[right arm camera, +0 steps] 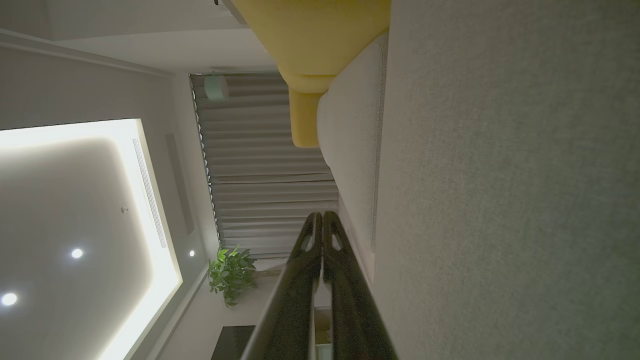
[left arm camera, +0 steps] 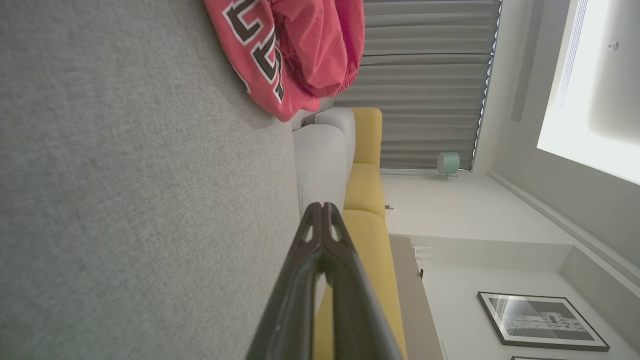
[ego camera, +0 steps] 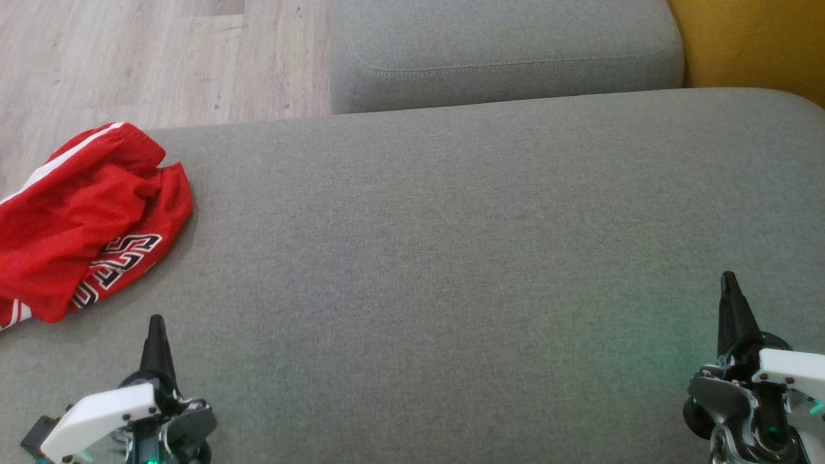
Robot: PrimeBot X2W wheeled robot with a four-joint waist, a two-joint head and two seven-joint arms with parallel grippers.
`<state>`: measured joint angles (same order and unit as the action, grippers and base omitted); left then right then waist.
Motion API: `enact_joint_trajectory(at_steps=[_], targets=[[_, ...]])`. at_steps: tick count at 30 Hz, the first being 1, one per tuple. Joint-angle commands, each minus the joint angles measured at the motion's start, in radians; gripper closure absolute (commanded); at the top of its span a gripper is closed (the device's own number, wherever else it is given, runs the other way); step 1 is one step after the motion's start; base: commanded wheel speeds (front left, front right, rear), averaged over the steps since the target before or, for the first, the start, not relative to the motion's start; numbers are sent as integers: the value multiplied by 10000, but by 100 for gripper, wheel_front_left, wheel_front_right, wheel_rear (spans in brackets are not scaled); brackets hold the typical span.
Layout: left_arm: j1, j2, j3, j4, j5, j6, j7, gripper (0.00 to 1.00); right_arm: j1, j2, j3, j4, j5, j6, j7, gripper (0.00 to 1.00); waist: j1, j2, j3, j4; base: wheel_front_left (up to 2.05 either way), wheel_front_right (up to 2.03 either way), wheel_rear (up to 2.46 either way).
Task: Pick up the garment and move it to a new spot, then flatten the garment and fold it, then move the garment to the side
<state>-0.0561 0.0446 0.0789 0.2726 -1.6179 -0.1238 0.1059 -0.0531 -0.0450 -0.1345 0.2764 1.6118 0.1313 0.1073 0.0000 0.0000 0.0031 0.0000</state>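
Head view: a crumpled red garment (ego camera: 84, 212) is lying at the left edge of a grey sofa seat (ego camera: 451, 258), just beyond the left gripper (ego camera: 156, 328); the right gripper (ego camera: 729, 287) is sitting well apart, near right. Left wrist view: jaws are pressing together, the garment (left arm camera: 305, 50) lying ahead. Right wrist view: jaws are meeting too.
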Motion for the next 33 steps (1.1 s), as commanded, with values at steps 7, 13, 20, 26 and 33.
enact_joint_trajectory(at_steps=[7, 13, 20, 26, 33], targets=[[-1, 0, -1, -1, 3, 0, -3, 0, -2, 0, 4, -3, 2, 0, 0, 0, 0, 0, 0, 0, 0, 0, 0], [304, -35, -81, 575, 28, 7, -54, 0, 315, 51, 71, 563, 9, 0, -25, 0, 0, 0, -3, 0, 0, 0, 0], [301, -30, -148, 512, 398, 15, -259, 0, 274, 26, 396, 516, -215, 0, -246, 0, 0, 0, -27, 13, 0, 0, 0], [308, -26, -188, 314, 1279, 136, -435, 0, 207, 29, 524, 494, -1047, -1, -425, 0, 0, 0, -36, 22, 0, 0, 0], [357, -21, -331, 13, 2376, 333, -640, 0, 175, 33, 725, 286, -2352, -1, -631, 0, 0, 0, -38, 43, 0, 0, 0]])
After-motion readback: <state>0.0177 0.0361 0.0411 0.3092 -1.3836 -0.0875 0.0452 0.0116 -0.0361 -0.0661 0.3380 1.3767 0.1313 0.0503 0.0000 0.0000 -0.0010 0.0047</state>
